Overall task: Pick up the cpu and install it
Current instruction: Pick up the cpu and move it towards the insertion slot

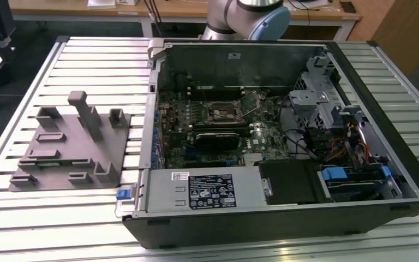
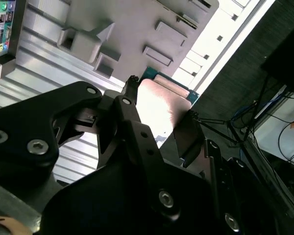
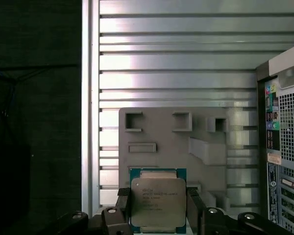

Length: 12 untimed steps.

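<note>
The cpu, a small square chip with a pale metal top on a green board, sits between my gripper's two black fingers. My gripper is shut on the cpu, one finger against each of two opposite edges. In the second wrist view the cpu shines pale between the fingers, with the gripper closed around it. The chip hangs well above the grey fixture and its slots. The fixture lies on the slatted table at the exterior view's left. The black socket frame sits on the motherboard inside the open case.
The open computer case lies on the slatted metal table, with a white-labelled metal box at its near side and drive cages at the exterior view's right. The arm's base stands behind the case. The case's rear panel borders the fixture.
</note>
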### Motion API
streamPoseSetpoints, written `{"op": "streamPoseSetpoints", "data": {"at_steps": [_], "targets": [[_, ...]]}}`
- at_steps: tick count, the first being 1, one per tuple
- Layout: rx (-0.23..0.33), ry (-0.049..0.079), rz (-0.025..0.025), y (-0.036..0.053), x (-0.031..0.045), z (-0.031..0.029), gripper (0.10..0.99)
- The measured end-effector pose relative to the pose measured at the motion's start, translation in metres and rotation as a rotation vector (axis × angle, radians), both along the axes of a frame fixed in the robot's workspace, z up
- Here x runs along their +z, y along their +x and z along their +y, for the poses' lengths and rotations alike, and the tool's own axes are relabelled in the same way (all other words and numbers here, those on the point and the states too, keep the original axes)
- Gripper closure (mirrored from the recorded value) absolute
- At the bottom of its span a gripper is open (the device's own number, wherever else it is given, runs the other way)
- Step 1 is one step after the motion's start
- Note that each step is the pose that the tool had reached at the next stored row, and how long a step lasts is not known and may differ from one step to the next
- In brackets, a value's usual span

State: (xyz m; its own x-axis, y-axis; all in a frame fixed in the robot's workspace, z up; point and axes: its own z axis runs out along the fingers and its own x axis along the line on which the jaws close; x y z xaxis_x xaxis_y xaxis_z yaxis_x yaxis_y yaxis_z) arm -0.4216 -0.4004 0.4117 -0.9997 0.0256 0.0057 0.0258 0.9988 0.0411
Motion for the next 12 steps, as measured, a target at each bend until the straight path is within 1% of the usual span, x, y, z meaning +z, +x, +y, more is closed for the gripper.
{"op": "streamPoseSetpoints", "data": {"at_steps": [12], "targets": [[0.0,0.0,-0.0001,0.0334,-0.0001,0.0,0.545]]}}
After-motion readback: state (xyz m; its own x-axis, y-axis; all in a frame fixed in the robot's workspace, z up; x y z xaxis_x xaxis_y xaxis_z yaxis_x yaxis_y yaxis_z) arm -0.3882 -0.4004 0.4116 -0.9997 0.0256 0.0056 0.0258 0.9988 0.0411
